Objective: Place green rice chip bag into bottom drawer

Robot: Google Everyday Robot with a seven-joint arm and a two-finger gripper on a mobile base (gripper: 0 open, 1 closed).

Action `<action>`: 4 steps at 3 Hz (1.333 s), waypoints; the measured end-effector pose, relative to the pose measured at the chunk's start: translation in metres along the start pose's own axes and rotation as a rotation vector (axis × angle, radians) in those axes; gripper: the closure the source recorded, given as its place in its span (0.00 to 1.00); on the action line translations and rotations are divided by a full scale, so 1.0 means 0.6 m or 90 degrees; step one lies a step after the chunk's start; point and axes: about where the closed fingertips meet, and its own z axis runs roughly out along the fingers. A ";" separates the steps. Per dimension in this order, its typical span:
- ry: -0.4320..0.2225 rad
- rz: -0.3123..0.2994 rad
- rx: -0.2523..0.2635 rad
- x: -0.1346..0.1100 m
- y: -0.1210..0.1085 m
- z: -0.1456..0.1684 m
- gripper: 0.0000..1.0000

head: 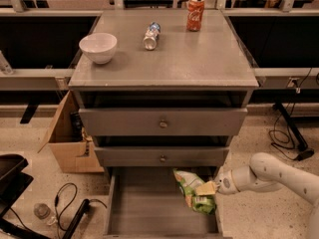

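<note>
Green foil marks your target. The green rice chip bag (192,195) is crumpled and roughly upright over the bottom drawer (144,208), near its right wall. The drawer is pulled out beneath the two upper drawers (163,124), which is likely why the arm comes in low from the right: that side gives it a way over the wall without meeting the drawer fronts above.

The gripper (207,188) is at the drawer's right edge, and its tan tip touches the bag's right side. You cannot tell from this view whether it has hold of the bag or only rests against it, nor how far open it is.

The bag looks to be over the drawer already, so the remaining step is probably the release. The red soda can (195,14), the lying can (151,35) and the white bowl (98,47) are on the cabinet top, well apart from the work.
</note>
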 end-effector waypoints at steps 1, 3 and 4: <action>0.000 0.000 0.000 0.000 0.000 0.000 0.10; 0.000 0.000 0.000 0.000 0.000 0.000 0.00; 0.013 -0.023 0.023 0.000 0.043 -0.023 0.00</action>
